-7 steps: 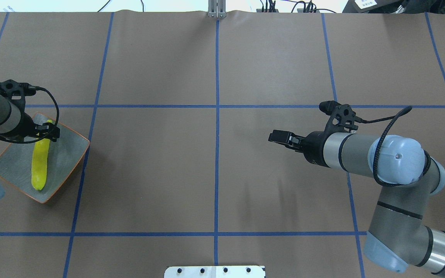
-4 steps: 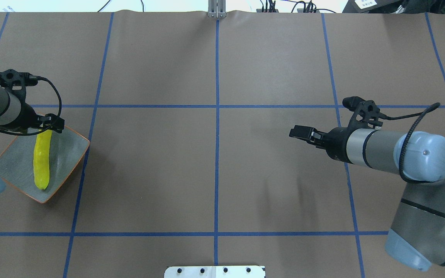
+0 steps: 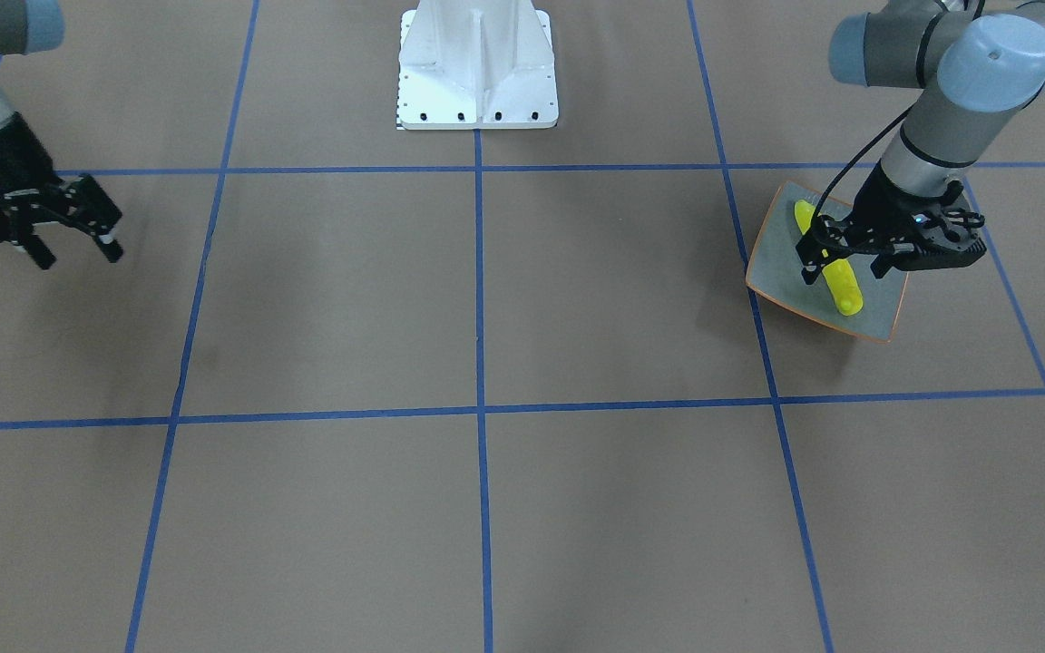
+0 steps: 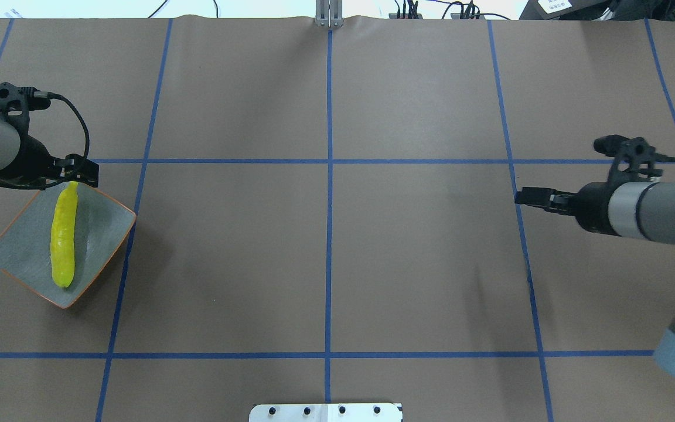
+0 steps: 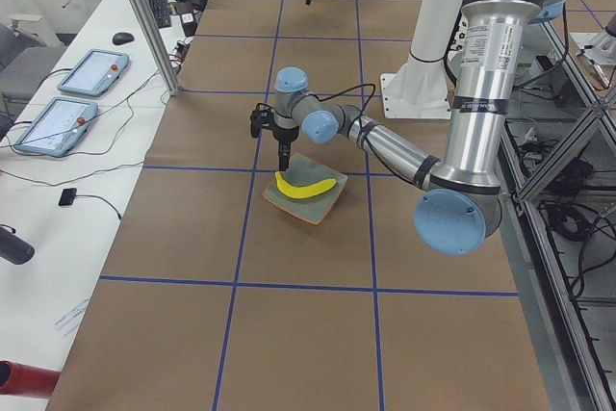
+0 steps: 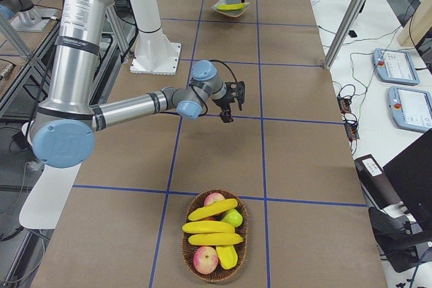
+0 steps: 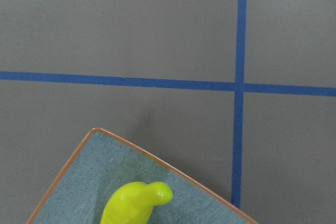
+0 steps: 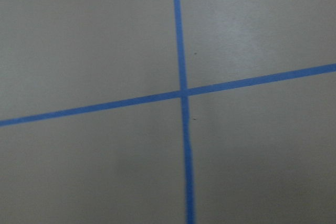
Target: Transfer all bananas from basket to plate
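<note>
Table [image 4: 408,264]: was covered in brown paper, crossed by blue tape [image 4: 329,234] lines.
Left end: a plate [image 4: 100,223] lay on it.
Right end: a basket [image 6: 184,251] stood.
Robot's side, middle: a white base [image 3: 477,68] stood.

The overhead camera looked down on the table [image 4: 419,105] from behind the robot [image 3: 477,63]; the front one faced it steeply. Side cameras looked along from each end. The left wrist camera sat close over the plate [image 7: 73,187], shared with all but the right wrist's, which saw only tape [image 8: 181,93].
</note>
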Action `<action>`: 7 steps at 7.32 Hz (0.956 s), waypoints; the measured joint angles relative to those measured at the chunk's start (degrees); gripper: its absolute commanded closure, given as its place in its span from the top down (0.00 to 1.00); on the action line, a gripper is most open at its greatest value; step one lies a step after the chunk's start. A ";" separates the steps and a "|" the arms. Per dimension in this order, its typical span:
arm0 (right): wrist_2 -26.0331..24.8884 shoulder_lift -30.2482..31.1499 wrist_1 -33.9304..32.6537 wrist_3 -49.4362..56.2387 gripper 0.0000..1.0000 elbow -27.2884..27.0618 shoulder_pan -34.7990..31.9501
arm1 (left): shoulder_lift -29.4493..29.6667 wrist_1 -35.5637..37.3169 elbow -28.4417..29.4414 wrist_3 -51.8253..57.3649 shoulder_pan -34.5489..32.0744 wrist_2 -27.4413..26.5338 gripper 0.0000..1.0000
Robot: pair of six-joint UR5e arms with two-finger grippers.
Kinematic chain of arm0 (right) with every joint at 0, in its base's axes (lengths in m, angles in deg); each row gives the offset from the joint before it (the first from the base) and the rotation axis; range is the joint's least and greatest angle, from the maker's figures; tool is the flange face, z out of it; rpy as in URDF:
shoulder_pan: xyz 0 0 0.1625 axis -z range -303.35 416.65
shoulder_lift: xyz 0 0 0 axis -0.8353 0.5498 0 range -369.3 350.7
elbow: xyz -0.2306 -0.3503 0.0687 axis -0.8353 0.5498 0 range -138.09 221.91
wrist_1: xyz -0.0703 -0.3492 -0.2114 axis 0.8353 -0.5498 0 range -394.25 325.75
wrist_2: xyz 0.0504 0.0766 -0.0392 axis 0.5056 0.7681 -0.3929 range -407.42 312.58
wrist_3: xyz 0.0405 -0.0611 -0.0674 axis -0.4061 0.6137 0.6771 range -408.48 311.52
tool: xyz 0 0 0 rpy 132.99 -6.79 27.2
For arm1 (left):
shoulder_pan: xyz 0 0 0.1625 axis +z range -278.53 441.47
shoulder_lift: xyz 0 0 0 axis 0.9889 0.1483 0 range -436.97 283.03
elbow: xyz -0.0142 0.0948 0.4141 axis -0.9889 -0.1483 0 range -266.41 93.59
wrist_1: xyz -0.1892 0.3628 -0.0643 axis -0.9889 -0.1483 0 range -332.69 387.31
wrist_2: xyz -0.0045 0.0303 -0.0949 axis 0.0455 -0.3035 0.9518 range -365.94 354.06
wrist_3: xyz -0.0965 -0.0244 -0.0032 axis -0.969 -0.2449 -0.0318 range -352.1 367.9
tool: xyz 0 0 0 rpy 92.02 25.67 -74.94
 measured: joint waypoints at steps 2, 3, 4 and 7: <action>13.21 2.24 3.79 19.18 1.00 9.59 -14.75 | 0.08 0.00 -0.02 -0.08 0.01 0.02 1.00; 16.95 2.36 4.21 27.73 1.00 13.75 -20.16 | 0.18 0.00 -0.02 -0.16 0.03 0.00 1.00; 19.92 2.58 4.09 34.85 1.00 16.82 -24.99 | 0.29 0.00 -0.01 -0.27 0.05 0.02 1.00; 25.48 2.92 3.46 53.75 0.97 26.25 -34.71 | 0.37 0.00 0.15 -0.38 0.07 -0.03 1.00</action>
